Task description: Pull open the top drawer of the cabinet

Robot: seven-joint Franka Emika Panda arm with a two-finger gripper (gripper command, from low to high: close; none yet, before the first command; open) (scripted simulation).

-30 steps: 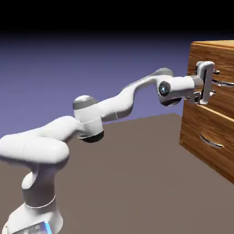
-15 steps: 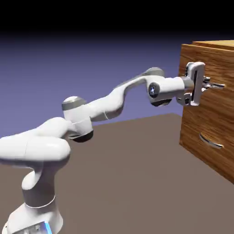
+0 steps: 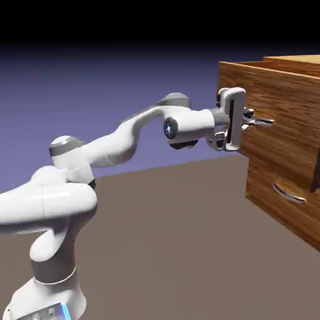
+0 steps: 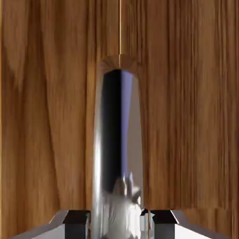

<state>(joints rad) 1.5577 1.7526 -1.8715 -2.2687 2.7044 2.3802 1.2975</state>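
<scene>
So from where I'm standing I count one robot arm point(image 3: 125, 147), one wood-grain cabinet point(image 3: 294, 59), two drawers point(image 3: 269, 119), two curved silver bar handles point(image 3: 289, 192) and two gripper fingertips point(image 4: 77, 224).

Brown table point(image 3: 175, 250) beneath arm point(image 3: 55, 259), cabinet point(image 3: 259, 178)

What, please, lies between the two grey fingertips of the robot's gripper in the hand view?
The curved silver bar handle of the wooden top drawer lies between the gripper's fingertips, as the hand view shows.
</scene>
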